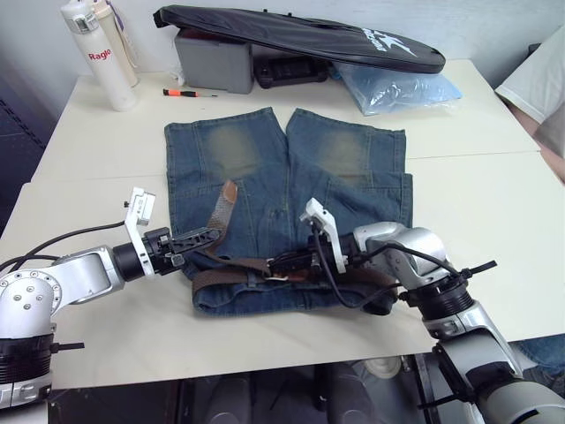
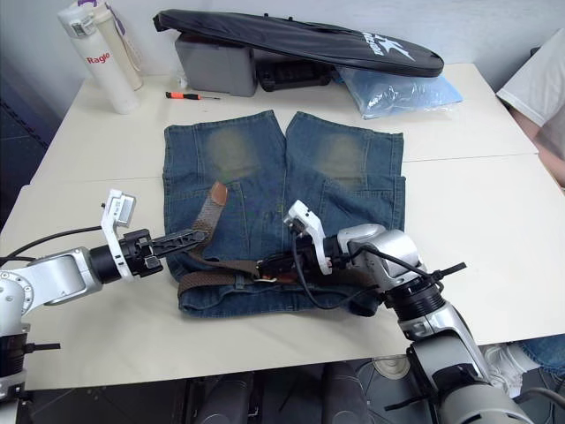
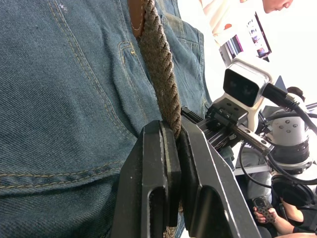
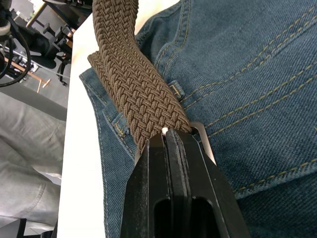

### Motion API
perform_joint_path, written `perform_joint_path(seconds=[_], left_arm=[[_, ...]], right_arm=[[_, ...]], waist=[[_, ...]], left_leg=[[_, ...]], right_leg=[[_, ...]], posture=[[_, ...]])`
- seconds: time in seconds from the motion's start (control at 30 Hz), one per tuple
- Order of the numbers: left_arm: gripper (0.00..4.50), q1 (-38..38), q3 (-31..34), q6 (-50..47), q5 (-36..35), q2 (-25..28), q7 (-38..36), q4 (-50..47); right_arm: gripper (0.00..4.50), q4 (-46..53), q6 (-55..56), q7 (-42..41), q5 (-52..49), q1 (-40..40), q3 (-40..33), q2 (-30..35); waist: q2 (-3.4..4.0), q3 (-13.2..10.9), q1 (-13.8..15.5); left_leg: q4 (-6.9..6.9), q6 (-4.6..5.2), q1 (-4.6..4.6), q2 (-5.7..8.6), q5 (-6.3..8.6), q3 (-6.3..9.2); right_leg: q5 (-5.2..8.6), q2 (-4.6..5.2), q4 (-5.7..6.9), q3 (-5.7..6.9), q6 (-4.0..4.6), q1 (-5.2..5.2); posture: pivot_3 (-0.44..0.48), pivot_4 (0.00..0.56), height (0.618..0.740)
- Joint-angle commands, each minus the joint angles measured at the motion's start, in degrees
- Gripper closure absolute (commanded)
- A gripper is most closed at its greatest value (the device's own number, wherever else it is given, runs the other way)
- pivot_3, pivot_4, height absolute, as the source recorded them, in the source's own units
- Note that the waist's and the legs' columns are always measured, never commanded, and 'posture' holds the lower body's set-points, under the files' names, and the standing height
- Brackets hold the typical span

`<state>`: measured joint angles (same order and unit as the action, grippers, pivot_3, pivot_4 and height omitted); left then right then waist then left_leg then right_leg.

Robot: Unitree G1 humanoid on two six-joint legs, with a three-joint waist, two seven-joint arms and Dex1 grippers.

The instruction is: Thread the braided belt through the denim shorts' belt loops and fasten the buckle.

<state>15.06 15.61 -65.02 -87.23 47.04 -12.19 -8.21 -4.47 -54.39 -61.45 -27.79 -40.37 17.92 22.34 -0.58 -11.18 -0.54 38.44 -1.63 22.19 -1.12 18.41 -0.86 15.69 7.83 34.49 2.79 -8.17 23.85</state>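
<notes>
The white bottle (image 1: 104, 55) at the table's far left corner bears red lettering that looks like "Raglo". The black bag (image 1: 300, 37) carries a white printed logo, too small to read.

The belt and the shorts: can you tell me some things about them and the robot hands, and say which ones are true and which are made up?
1. The shorts lie flat on the table. True.
2. The left gripper is open and holds nothing. False: it is shut on the belt near its tan tip.
3. The right gripper is shut on the belt at the buckle. True.
4. The belt lies beside the shorts, not touching them. False: it lies on them along the waistband.
5. A white bottle stands on the table. True.
</notes>
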Motion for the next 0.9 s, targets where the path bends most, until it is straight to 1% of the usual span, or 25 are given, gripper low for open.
perform_joint_path(seconds=[0.03,0.23,0.4,0.53,0.67,0.77,0.9], left_arm=[[4.5,0.9,1.6,-0.2,-0.3,-0.1,-0.6,-1.2],[4.5,1.5,1.1,-0.2,0.3,-0.3,-1.1,-0.9],[4.5,6.1,-0.2,-0.7,3.5,0.2,-3.6,1.8],[4.5,11.0,-1.6,-1.7,6.6,0.4,-6.7,4.1],[4.5,17.1,-4.4,-2.6,10.3,-0.7,-10.2,6.3],[4.5,23.3,-8.5,-2.8,14.9,-2.6,-14.8,9.3],[4.5,30.1,-13.0,-2.0,21.3,-5.4,-20.9,13.7]], right_arm=[[4.45,-0.4,0.5,0.2,2.0,1.3,3.0,0.3],[4.45,-2.2,1.8,-1.2,4.1,3.2,6.7,1.1],[4.45,-2.2,2.0,-1.5,6.3,4.0,10.0,1.8],[4.45,-3.2,2.0,-0.6,7.7,4.9,11.6,1.2],[4.45,-4.1,2.5,1.3,9.8,6.0,12.8,0.9],[4.45,-3.7,2.5,2.5,11.0,6.3,13.6,0.9],[4.45,-2.7,2.2,3.5,11.8,6.7,14.5,1.2]], waist=[[0.0,0.0,-0.1],[-0.07,0.1,-0.3],[-0.28,0.2,-0.3],[-0.49,0.3,-0.4],[-0.73,0.5,-0.7],[-0.88,0.7,-0.9],[-0.88,0.8,-1.0]], left_leg=[[-0.01,0.0,-0.01,0.0,0.0,-0.01],[-0.13,-0.02,-0.13,-0.01,-0.01,-0.06],[-0.16,-0.03,-0.18,-0.01,-0.02,-0.07],[-0.34,-0.03,-0.54,-0.02,-0.02,-0.19],[-0.45,-0.05,-0.82,-0.08,0.0,-0.34],[-0.48,-0.07,-0.94,-0.11,0.0,-0.4],[-0.48,-0.07,-1.03,-0.13,0.01,-0.44]], right_leg=[[0.0,0.0,0.0,0.0,0.0,0.0],[0.0,0.0,0.0,0.0,0.01,-0.03],[0.02,0.0,-0.01,0.02,0.03,-0.07],[0.04,0.0,-0.07,0.05,0.07,-0.33],[0.06,-0.01,-0.07,0.07,0.1,-0.47],[0.06,-0.03,-0.07,0.07,0.11,-0.54],[0.06,-0.04,-0.06,0.05,0.11,-0.6]], posture=[[0.0,0.15,0.74],[0.0,0.15,0.74],[0.0,0.15,0.74],[0.0,0.15,0.74],[0.0,0.15,0.74],[0.0,0.15,0.74],[0.0,0.15,0.74]])
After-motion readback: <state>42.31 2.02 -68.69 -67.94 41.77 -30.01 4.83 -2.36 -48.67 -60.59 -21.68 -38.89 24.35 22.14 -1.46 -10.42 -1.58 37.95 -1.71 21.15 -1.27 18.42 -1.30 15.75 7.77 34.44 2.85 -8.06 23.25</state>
